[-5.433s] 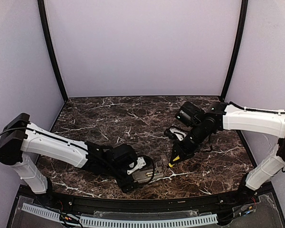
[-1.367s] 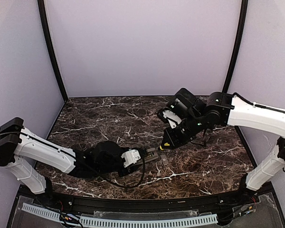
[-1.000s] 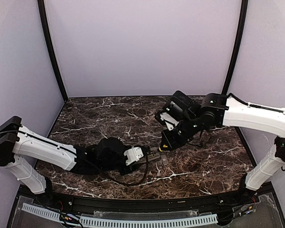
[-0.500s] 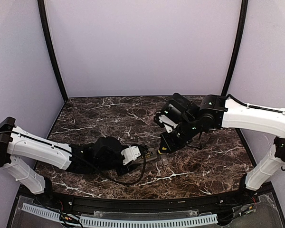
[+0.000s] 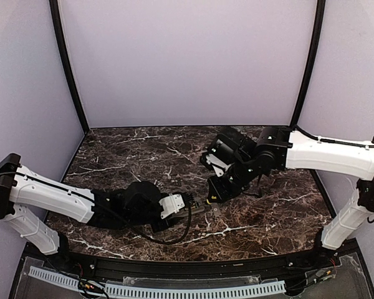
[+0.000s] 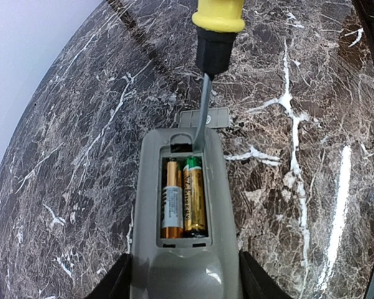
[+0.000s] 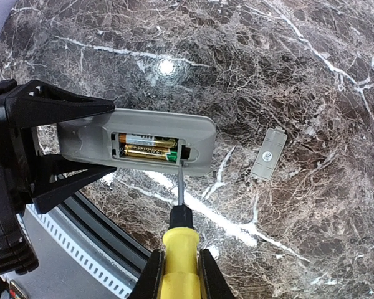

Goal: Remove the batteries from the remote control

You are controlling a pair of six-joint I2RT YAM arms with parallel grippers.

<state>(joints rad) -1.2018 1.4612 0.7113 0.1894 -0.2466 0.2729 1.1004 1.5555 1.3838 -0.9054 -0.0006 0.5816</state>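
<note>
My left gripper (image 6: 184, 288) is shut on the grey remote control (image 6: 182, 265), its black fingers (image 7: 59, 107) clamping both long sides, low over the marble. The bay faces up with the cover off. Two batteries (image 6: 184, 198) lie in it side by side, one gold with a green end (image 7: 147, 148), the other silver and copper. My right gripper (image 7: 179, 277) is shut on a yellow-handled screwdriver (image 7: 179, 249). The screwdriver shaft (image 6: 203, 109) reaches down to the bay's far end, tip at the green battery end. From above, both grippers meet near the table's middle front: left gripper (image 5: 188, 203), right gripper (image 5: 218, 189).
The small flat grey battery cover (image 7: 268, 154) lies loose on the dark marble table (image 7: 311, 75) just beyond the remote's end, cover (image 6: 219, 117). The table's near edge with a black rail and white perforated strip (image 7: 75, 252) runs just below the remote.
The right arm has come up and left, bringing the screwdriver tip to the remote's open bay. The left arm has risen a little with the remote.
</note>
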